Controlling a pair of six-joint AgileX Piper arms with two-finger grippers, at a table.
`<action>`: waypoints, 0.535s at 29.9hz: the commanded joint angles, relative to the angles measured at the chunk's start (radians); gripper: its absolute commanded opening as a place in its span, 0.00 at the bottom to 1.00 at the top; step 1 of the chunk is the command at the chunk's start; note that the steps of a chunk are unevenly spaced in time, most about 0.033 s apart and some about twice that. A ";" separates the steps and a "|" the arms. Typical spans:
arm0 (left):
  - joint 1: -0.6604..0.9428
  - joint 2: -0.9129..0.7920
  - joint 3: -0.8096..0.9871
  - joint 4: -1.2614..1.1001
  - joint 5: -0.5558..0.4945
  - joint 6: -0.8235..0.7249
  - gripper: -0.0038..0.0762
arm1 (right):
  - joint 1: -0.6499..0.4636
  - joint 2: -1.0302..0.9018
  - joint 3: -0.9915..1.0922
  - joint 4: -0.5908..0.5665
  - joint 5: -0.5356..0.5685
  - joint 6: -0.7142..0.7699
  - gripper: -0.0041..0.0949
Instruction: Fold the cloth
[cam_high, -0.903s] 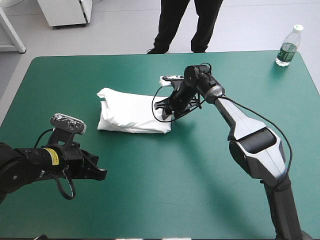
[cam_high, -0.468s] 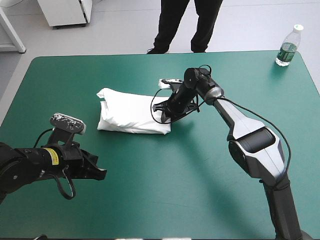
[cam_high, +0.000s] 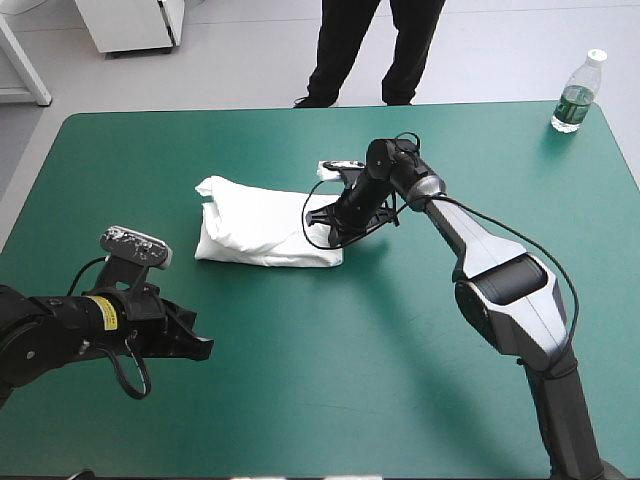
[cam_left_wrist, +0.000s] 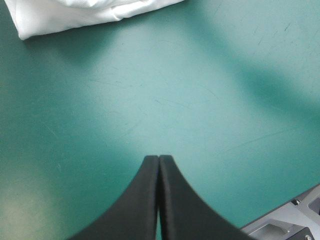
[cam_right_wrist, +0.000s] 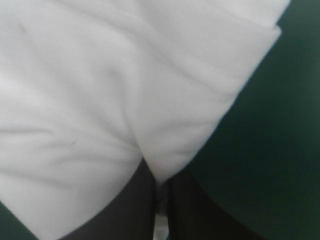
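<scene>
White T-shirt (cam_high: 255, 225) pinched in right tool (cam_right_wrist: 160, 175), per wrist view; left tool (cam_left_wrist: 158, 159) closed.

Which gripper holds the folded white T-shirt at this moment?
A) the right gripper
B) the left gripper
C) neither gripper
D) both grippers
A: the right gripper has its jaws shut on an edge of the T-shirt, while the left gripper is shut over the bare teal-green cover, apart from the shirt.
</scene>
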 joint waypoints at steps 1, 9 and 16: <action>0.000 -0.008 -0.024 -0.008 0.011 -0.002 0.02 | 0.001 -0.084 -0.021 -0.066 0.022 0.009 0.03; 0.000 -0.008 -0.024 -0.008 0.011 -0.002 0.02 | -0.043 -0.143 -0.021 -0.240 0.024 0.023 0.03; 0.000 -0.008 -0.024 -0.011 0.022 -0.002 0.02 | -0.129 -0.185 0.040 -0.395 0.025 0.007 0.03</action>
